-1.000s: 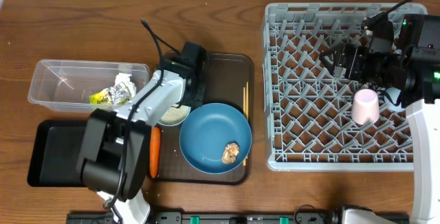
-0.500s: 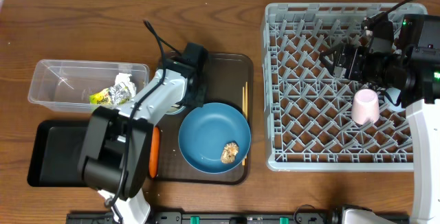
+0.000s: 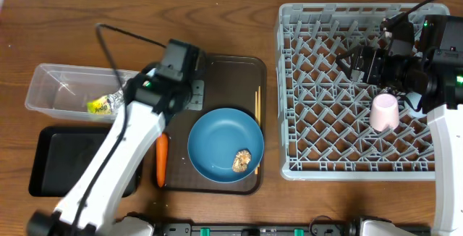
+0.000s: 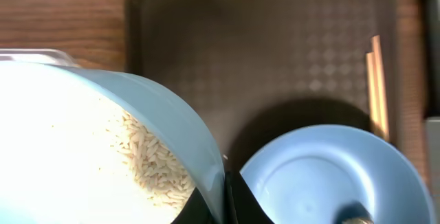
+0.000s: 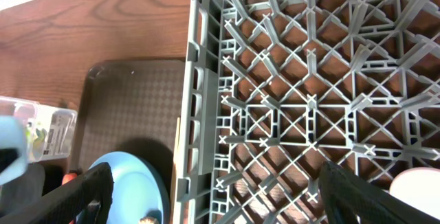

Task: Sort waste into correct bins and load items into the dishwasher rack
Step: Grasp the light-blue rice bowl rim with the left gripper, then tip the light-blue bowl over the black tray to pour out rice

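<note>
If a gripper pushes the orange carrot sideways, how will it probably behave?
The carrot looks long and round, so it would probably roll. It lies by the rim of the brown tray, which may stop it. It lies straight, so it is likely stiff.

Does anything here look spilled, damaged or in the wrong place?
No damage shows. Only leftovers stand out: a small orange carrot lies loose at the left edge of the brown serving tray, and a brown food lump sits on the blue plate.

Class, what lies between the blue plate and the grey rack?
The overhead view shows wooden chopsticks there, on the brown tray, between plate and rack.
</note>
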Robot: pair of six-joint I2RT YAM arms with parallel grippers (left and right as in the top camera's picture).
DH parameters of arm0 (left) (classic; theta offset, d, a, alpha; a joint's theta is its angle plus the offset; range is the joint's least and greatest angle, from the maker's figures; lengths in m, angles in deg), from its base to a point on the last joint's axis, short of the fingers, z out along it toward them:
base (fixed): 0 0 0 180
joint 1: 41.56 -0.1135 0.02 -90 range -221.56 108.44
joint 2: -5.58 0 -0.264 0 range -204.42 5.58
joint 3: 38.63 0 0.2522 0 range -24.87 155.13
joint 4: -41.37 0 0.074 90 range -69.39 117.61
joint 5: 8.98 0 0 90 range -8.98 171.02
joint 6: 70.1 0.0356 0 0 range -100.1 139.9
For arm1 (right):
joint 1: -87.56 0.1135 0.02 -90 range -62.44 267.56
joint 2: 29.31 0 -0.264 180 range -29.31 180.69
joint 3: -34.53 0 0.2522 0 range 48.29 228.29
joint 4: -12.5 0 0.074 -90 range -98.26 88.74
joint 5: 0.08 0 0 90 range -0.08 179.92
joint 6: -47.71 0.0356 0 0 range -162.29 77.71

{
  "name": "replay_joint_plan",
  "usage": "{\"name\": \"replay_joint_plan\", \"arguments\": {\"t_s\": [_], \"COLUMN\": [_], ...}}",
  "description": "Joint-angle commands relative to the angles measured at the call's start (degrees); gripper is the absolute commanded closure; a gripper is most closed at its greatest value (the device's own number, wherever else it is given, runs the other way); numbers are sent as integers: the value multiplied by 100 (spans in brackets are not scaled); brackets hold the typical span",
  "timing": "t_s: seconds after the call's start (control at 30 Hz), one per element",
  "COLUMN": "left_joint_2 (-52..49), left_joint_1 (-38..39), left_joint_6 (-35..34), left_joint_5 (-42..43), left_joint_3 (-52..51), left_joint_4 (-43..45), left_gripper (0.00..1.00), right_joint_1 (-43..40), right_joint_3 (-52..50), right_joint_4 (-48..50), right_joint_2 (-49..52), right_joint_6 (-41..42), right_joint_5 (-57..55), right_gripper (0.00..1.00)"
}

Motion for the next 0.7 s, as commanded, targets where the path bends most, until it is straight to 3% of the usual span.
{"name": "replay_joint_plan", "arguments": {"t_s": [0.0,0.1,0.3,0.47,0.67], "left_joint_2": [208,310,605,979,1502], "left_joint_1": [-13,-13,-293,-898,-2205], "left_joint_6": [-96,-116,-1200,-1228,-944], "left_joint_5": [-133,-219,-538,166,1399], "left_joint_3": [131,131,129,11,-317], "left_joint_4": [-68,-273,-885,-942,-938], "left_gripper": [94,94,94,94,94], "right_joint_1": [44,44,44,44,44], "right_joint_3": [57,57,57,57,57], "right_joint_4": [20,13,-7,-9,-11], "right_joint_2": [7,7,7,7,7], "right_joint_6": [68,68,68,66,66], "right_joint_5": [2,4,4,2,2], "right_gripper": [12,11,11,11,11]}}
